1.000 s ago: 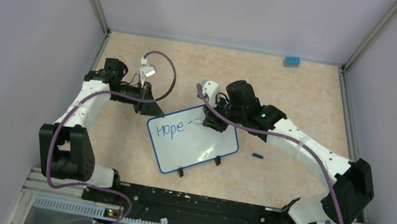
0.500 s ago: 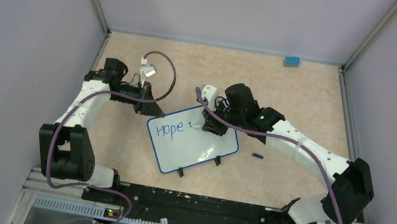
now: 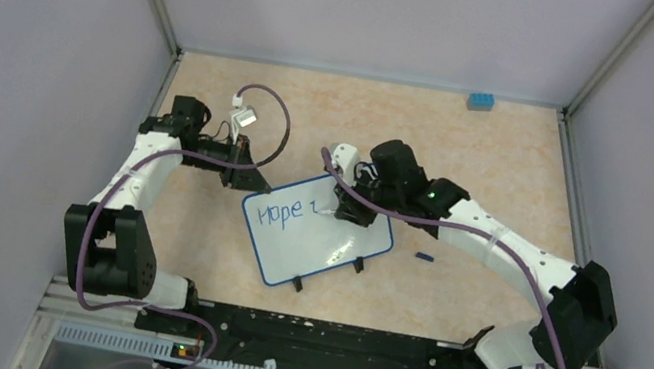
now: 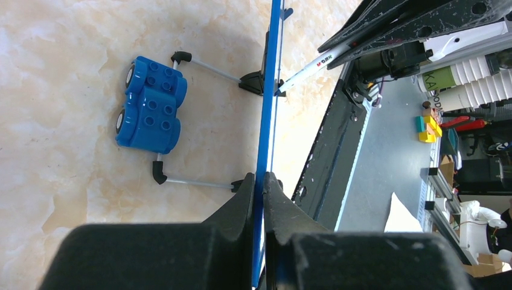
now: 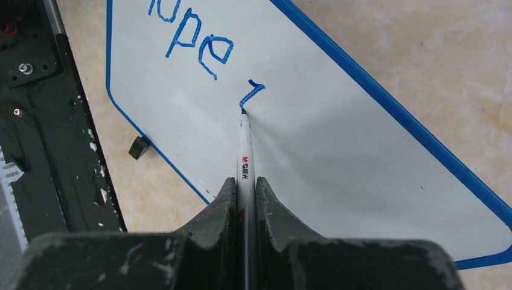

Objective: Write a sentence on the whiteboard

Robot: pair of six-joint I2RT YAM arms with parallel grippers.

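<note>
Over on the left, the left tool [image 4: 264,179] is shut tight on the thin blue rim of the small, glossy white whiteboard [image 3: 318,239] with rounded corners, pinching its far left edge. The whiteboard stands between the two arms, propped on its little black clip feet [image 3: 357,265] on the mottled beige tabletop [image 3: 509,166].

I'd judge it light and stiff, with a slick face and not much footing. A push from a pen could skate it along or tip it back, so the rim is the right place to hold it, clear of the writing area, and that's where the grip is.

The blue handwritten sentence [image 3: 280,214] reads "Hope" so far, plus one short stroke of the next word, along the top line. Just right of that, the right tool [image 5: 244,184] is closed around a slim white marker [image 5: 244,145] with a blue tip. The tip touches the board at the foot of that stroke. The marker looks thin and smooth, so it might twist in the grip if pressed hard.

Further right, a small dark cap-like piece [image 3: 425,257] lies near the board's right end but apart from it; I can't tell what it is. A blue plastic toy brick [image 3: 480,101] sits at the far edge, well apart. Nothing blocks the unwritten white area.
</note>
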